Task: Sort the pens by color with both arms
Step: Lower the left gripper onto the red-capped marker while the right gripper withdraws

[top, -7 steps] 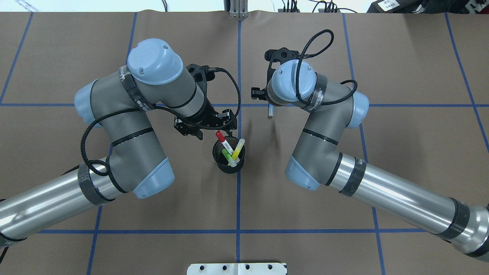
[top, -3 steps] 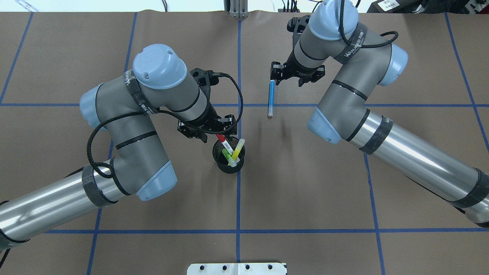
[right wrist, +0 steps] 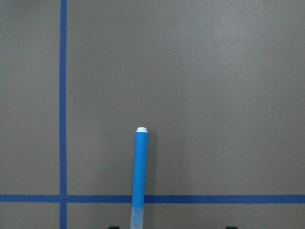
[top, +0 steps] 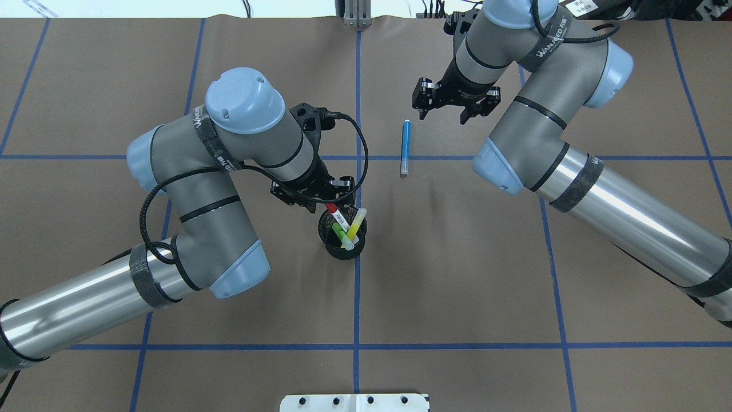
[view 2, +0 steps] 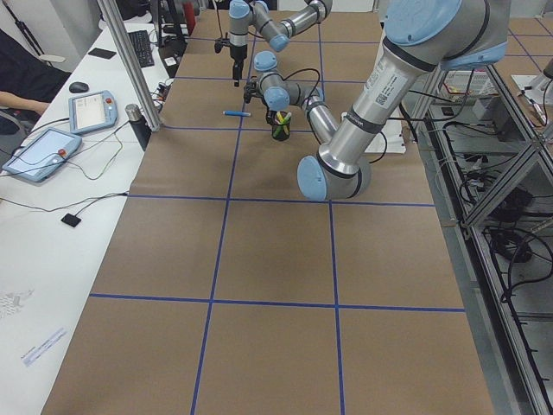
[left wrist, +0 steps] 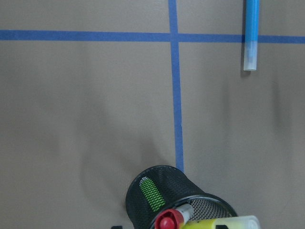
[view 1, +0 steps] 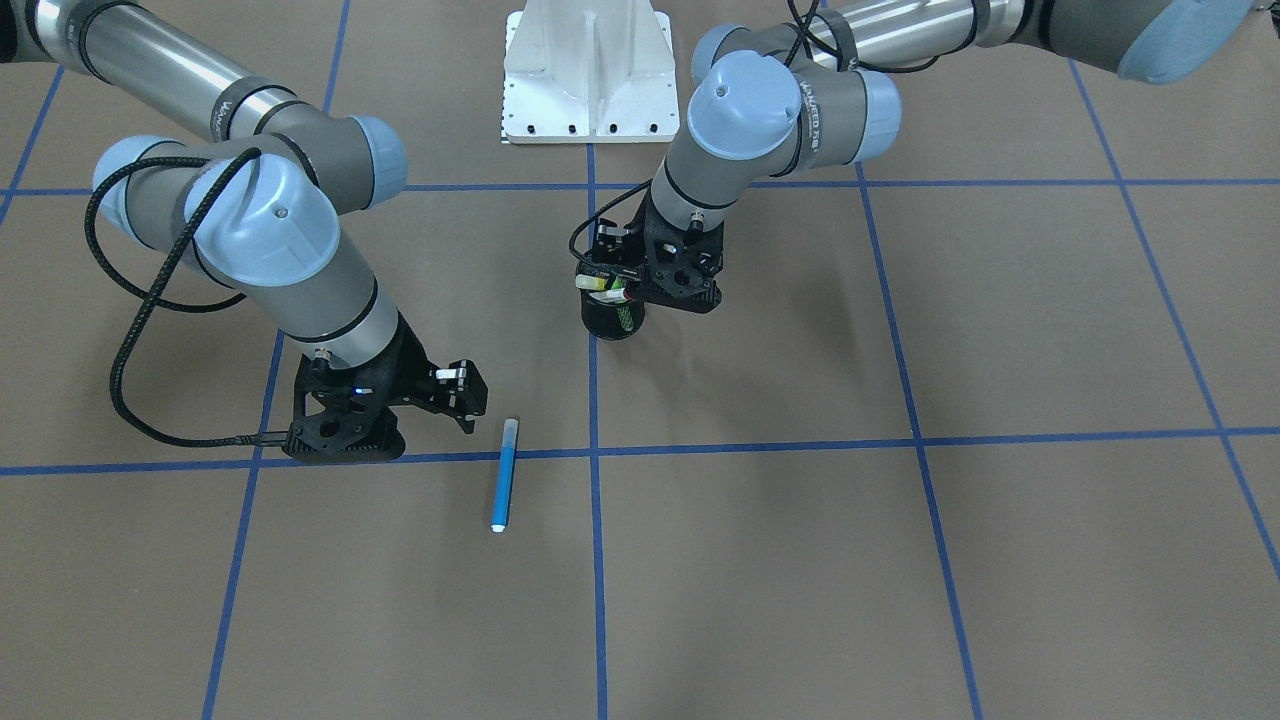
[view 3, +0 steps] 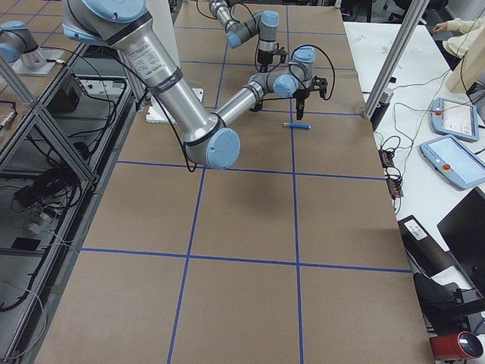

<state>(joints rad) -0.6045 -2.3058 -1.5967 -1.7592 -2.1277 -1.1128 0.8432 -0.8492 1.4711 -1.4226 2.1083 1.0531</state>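
- The blue pen (top: 405,147) is lying flat on the table (top: 629,257), out of the cup. It's in the half toward the far edge from the robot, just to the robot's right of the centre line of the blue tape grid (top: 457,346). It runs lengthwise between the robot's edge and the far edge and crosses one of the cross lines, with the pale cap end pointing back at the robot. Nothing's touching it.
- The other three are in the black mesh cup (top: 342,252), which sits pretty much dead centre of the table, right on the centre line. That's the red pen (top: 337,213), green pen (top: 339,232) and yellow pen (top: 357,222), all leaning with their tops poking over the rim.
- The left gripper (top: 323,197) hangs over the cup's far rim, fingers spread apart, with the red pen's cap right at the gap. I honestly can't tell if a finger touches it.
- The right gripper (top: 443,110) hovers just to the robot's right of the blue pen, fingers wide apart and holding nothing.
- The left arm (top: 189,189) folds in from the robot's left side of the table, and the right arm (top: 549,131) reaches in from the right side.
- A white pedestal (view 1: 590,70) stands at the middle of the robot's edge.
- Past the far edge there's a white side bench (view 2: 52,259) with two pendants (view 2: 43,154) on it and a person's arm (view 2: 17,99) resting nearby.
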